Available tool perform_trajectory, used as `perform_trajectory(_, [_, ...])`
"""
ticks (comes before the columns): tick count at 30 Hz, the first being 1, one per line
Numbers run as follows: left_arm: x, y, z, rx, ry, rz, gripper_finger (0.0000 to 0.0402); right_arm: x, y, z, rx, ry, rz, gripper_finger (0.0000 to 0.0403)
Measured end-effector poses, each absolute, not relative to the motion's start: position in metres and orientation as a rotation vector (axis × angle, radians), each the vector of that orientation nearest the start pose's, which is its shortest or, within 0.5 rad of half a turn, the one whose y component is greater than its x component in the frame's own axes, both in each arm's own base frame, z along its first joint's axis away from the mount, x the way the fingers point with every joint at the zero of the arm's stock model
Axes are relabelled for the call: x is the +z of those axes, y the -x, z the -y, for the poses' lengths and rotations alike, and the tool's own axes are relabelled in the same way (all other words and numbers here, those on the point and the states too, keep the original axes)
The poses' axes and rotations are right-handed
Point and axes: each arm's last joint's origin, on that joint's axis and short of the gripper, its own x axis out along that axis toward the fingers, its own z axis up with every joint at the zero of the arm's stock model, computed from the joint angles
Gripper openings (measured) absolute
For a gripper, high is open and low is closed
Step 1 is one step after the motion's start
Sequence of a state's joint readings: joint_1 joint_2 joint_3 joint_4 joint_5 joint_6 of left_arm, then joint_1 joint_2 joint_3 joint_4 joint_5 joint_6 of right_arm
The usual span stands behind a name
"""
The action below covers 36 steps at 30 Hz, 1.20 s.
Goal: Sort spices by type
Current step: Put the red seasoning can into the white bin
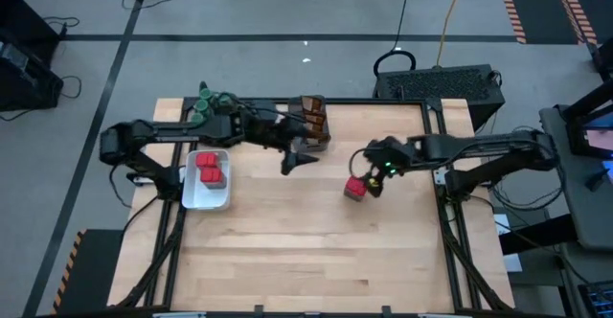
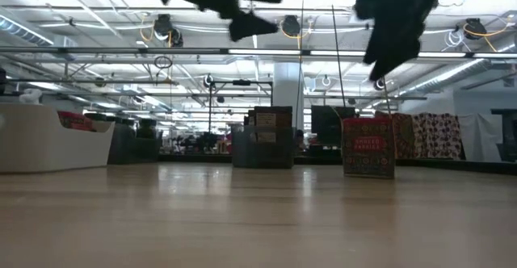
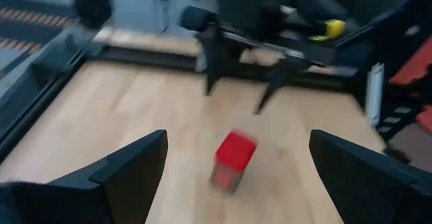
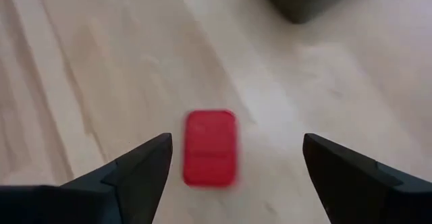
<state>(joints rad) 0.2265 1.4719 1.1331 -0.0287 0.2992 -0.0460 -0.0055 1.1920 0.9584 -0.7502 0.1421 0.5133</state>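
Right hand (image 1: 369,179) moves wide open and empty over a red spice container (image 1: 355,188) standing mid-counter (image 1: 287,241); left hand (image 1: 295,157), also open and empty, moves nearby. A careless descent could topple it.

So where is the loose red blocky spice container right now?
In the high view the red blocky spice container stands alone on the wooden table, right of centre, just below the open right hand, far from the white rectangular tray.

Pale wooden table (image 1: 306,251) on a grey floor, white rectangular tray (image 1: 192,195) at its left side, dark bin (image 1: 323,117) at the far edge, black case (image 1: 441,83) beyond the table.
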Motion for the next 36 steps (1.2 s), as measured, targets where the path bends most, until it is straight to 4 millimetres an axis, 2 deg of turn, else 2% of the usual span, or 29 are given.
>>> perform_trajectory(3, [0.301, -0.351, -0.063, -0.129, 0.128, -0.314, 0.0366, 0.291, -0.204, 0.005, -0.433, -0.405, -0.922, 0.0316])
perform_trajectory(8, [0.287, -0.396, -0.062, -0.188, 0.054, -0.337, 0.0366, 0.313, -0.159, 0.004, -0.526, -0.453, -0.833, 0.0316])
perform_trajectory(11, [0.281, -0.423, -0.063, -0.228, 0.033, -0.334, 0.0366, 0.319, -0.135, 0.005, -0.580, -0.503, -0.744, 0.0316])
perform_trajectory(15, [0.262, -0.454, -0.064, -0.298, 0.051, -0.352, 0.0366, 0.321, -0.115, 0.005, -0.592, -0.575, -0.658, 0.0316])
perform_trajectory(19, [0.237, -0.474, -0.066, -0.345, 0.057, -0.404, 0.0366, 0.319, -0.106, 0.006, -0.594, -0.606, -0.629, 0.0316])
perform_trajectory(26, [0.183, -0.488, -0.056, -0.385, -0.086, -0.520, 0.0366, 0.319, -0.106, 0.006, -0.610, -0.584, -0.621, 0.0316])
perform_trajectory(32, [0.164, -0.492, -0.047, -0.399, -0.082, -0.563, 0.0366, 0.319, -0.106, 0.006, -0.610, -0.581, -0.624, 0.0316])
perform_trajectory(36, [0.161, -0.491, -0.045, -0.351, -0.103, -0.599, 0.0366, 0.319, -0.106, 0.006, -0.608, -0.572, -0.626, 0.0316])
